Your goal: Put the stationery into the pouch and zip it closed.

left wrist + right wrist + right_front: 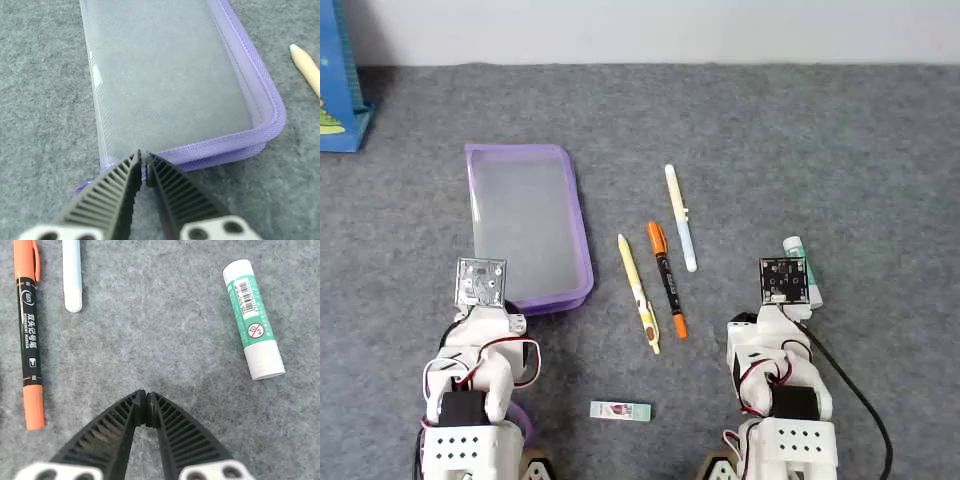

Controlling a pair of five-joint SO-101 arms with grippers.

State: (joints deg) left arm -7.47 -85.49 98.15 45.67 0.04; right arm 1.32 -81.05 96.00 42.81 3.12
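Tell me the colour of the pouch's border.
The pouch border is purple, clearest in the left wrist view.

Your high camera hangs above the table (800, 130) and looks steeply down, with both arms at its near edge. Your left wrist camera sits close behind the left gripper (144, 162) and faces down along it at the near end of the pouch (225, 144). It shares this and the yellow pen (307, 70) tip with the high view. Your right wrist camera looks closely past the right gripper (146, 407), sharing the orange marker (29, 340) and glue stick (252, 320).
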